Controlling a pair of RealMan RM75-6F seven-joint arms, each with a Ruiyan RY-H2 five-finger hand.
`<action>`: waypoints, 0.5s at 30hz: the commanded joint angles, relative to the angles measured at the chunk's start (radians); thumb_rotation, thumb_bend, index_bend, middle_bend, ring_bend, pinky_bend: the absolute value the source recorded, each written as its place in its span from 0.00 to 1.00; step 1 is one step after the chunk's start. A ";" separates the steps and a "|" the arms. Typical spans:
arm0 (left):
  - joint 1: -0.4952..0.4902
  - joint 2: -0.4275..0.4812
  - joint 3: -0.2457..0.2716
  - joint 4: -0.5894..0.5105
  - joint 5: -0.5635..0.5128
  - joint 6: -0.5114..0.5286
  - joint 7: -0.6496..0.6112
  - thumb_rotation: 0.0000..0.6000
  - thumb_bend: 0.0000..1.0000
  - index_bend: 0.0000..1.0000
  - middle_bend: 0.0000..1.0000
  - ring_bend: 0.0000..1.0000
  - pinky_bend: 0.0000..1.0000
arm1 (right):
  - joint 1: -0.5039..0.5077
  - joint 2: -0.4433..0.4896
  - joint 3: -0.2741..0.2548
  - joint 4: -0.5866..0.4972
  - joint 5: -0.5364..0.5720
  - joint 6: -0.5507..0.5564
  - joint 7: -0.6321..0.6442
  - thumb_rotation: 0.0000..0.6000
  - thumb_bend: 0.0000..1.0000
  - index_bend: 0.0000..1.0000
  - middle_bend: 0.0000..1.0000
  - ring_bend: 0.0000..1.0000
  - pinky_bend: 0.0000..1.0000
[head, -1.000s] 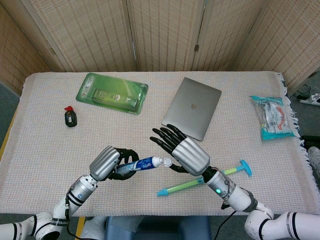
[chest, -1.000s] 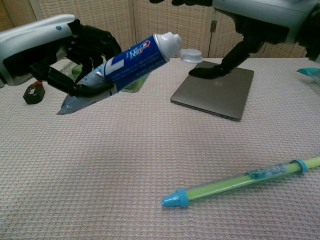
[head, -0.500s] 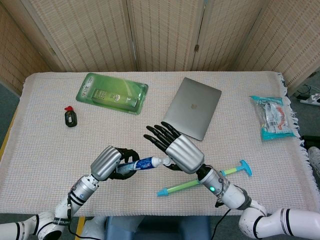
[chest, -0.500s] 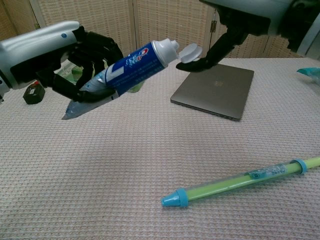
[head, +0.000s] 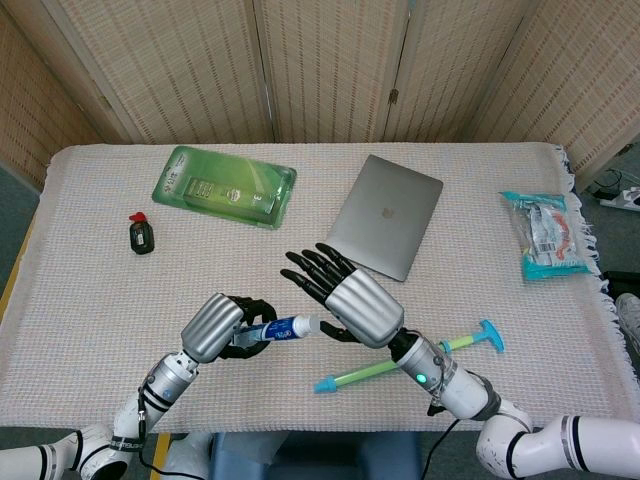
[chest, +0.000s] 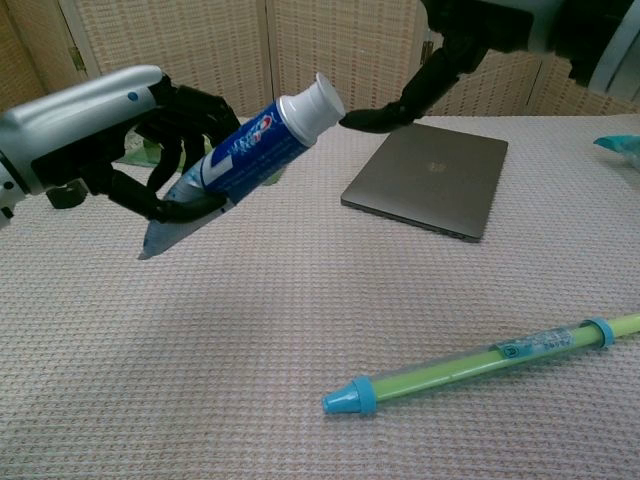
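Observation:
My left hand (head: 215, 328) (chest: 110, 130) grips a blue-and-white toothpaste tube (head: 285, 327) (chest: 250, 150) by its lower half and holds it off the table. The tube tilts up to the right, and its white cap (chest: 312, 100) is still partly open. My right hand (head: 345, 300) (chest: 480, 30) hovers just right of the cap with its fingers spread and nothing in it. Its thumb tip (chest: 362, 120) sits close beside the cap; I cannot tell whether it touches.
A closed grey laptop (head: 385, 215) (chest: 430, 180) lies behind the hands. A green stick with blue ends (head: 400, 362) (chest: 480, 362) lies at the front right. A green package (head: 225, 187), a small black item (head: 141, 235) and a teal packet (head: 545, 235) lie further off.
The tube's flip lid, open a second ago, is now nearer shut but still ajar. My right hand moved left towards the cap, and the tube tipped a little more upright.

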 joint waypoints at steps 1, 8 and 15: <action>0.012 -0.008 0.002 0.018 0.011 0.030 -0.046 1.00 0.72 0.84 0.87 0.77 0.74 | -0.003 0.051 -0.012 -0.036 -0.004 -0.016 0.060 1.00 0.34 0.00 0.00 0.00 0.00; 0.021 -0.017 0.002 0.046 0.030 0.066 -0.092 1.00 0.72 0.84 0.87 0.77 0.74 | -0.003 0.095 -0.048 -0.055 -0.042 -0.039 0.152 0.75 0.34 0.00 0.00 0.00 0.00; 0.019 -0.018 0.002 0.036 0.032 0.064 -0.072 1.00 0.72 0.84 0.87 0.77 0.74 | 0.016 0.061 -0.050 -0.033 -0.059 -0.038 0.224 0.53 0.33 0.00 0.00 0.00 0.00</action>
